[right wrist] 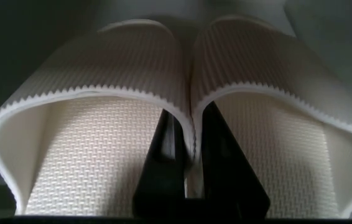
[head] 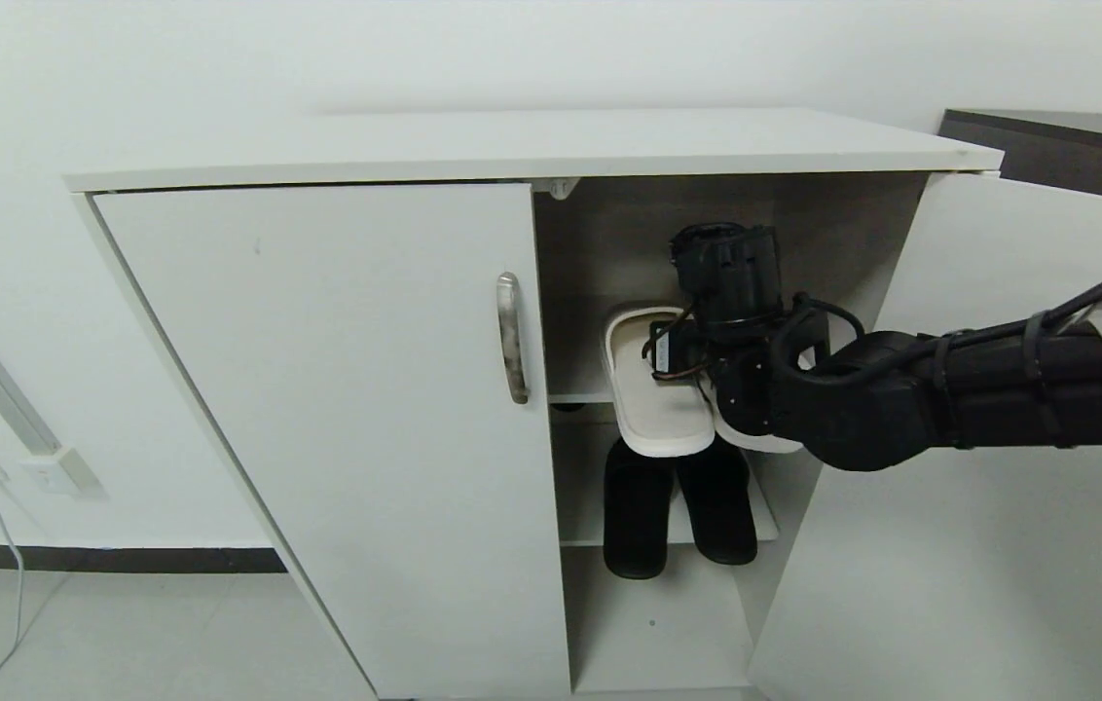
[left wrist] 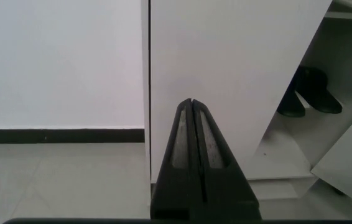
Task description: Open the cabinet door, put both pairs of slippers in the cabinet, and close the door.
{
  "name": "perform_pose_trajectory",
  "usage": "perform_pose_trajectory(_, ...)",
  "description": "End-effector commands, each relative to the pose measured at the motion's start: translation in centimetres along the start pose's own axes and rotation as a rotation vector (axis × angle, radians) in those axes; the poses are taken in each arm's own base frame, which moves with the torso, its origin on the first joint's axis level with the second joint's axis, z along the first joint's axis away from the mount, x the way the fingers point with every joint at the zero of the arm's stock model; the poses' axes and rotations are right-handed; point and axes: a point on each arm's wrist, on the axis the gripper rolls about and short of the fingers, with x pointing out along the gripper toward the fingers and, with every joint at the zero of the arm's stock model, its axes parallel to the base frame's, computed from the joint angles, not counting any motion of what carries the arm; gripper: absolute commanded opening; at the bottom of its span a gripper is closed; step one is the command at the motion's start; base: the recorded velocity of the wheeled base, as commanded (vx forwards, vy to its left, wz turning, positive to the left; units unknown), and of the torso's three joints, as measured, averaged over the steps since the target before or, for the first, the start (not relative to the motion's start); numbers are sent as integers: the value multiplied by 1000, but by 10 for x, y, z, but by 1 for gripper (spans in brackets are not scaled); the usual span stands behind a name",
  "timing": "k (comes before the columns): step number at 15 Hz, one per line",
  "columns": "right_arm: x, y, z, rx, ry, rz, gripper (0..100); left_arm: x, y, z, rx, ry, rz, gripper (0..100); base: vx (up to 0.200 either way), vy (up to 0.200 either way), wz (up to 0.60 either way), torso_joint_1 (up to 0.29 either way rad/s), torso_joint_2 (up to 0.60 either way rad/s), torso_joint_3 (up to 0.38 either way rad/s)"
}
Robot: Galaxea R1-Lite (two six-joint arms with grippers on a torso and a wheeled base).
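A: Right door [head: 950, 545] of the cabinet [head: 532, 146] stands swung wide, left door [head: 337, 409] is shut flat, its handle [head: 510, 338] just beside the opening.

B: And inside? The black slippers [head: 678, 511] sit side by side on the lower shelf [head: 765, 531], toes in, heels poking out past its front edge.

A: Above them, the white slippers [head: 653, 409] are at the middle shelf [head: 575, 397], toes in the cabinet, heels hanging out over the black pair. I can't tell whether they rest on that shelf.

B: The right gripper [right wrist: 190, 124] has them. In its wrist view, one of the jaws goes into each slipper, pinching the two inner strap edges together.

A: Room is tight there: the arm fills the gap between the left door's edge and the open right door. The cabinet floor [head: 648, 623] under the lower shelf is bare.

B: The left gripper [left wrist: 191, 102] is low in front of the left door, jaws pressed together on nothing. Its view catches the black slippers [left wrist: 310, 93] from below, off past the door's edge.
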Motion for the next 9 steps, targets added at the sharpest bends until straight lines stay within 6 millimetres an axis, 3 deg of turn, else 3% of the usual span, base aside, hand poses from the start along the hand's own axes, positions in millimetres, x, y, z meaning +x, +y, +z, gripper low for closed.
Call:
perform_pose_trajectory(1,14,2,-1,6,-1,-15,0,0,0,0,0,1,0,0,0,0,0,0,0,0)
perform_pose_trajectory(9,37,4,16,17,-4,-9,0,0,0,0,0,1,2,0,0,0,0,0,0,0)
